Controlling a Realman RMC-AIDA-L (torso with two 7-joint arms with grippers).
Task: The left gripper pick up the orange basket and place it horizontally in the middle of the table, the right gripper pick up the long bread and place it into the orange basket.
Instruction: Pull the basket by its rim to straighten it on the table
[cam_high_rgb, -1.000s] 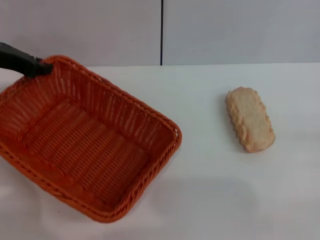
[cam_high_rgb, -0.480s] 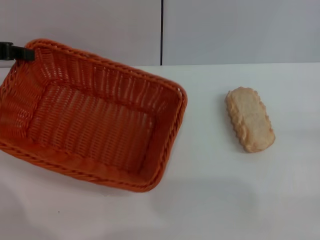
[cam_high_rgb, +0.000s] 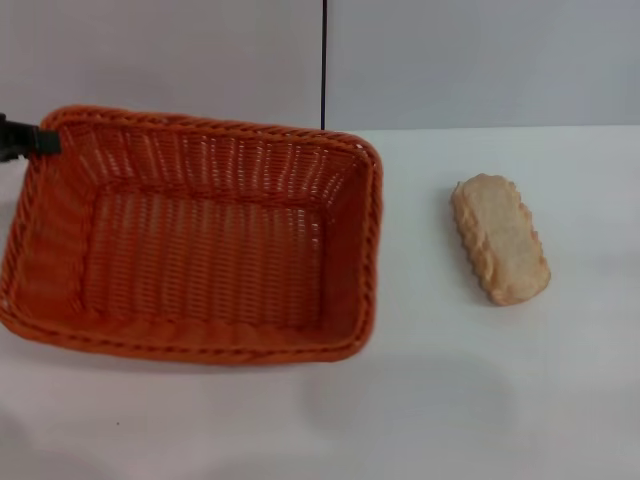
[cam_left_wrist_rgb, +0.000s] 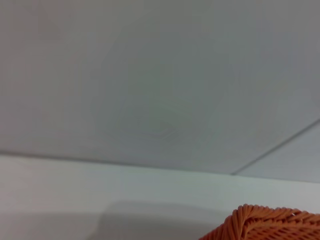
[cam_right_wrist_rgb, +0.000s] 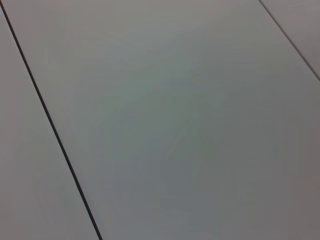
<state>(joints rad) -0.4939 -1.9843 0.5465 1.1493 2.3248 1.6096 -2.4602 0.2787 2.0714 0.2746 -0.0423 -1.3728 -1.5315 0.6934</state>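
orange basket (cam_high_rgb: 200, 245) rim pinched by left end effector (cam_high_rgb: 45, 140); long bread (cam_high_rgb: 499, 238) apart.

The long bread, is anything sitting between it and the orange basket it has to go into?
Nothing visible does. The long bread lies on bare white table, apart from the orange basket, which is open-topped and holds nothing.

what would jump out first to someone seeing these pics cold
The big orange basket fills the left half of the white table, its long sides running across the view. The left gripper is at its far left corner. The long bread lies alone to the right, pale face up, apart from the basket.
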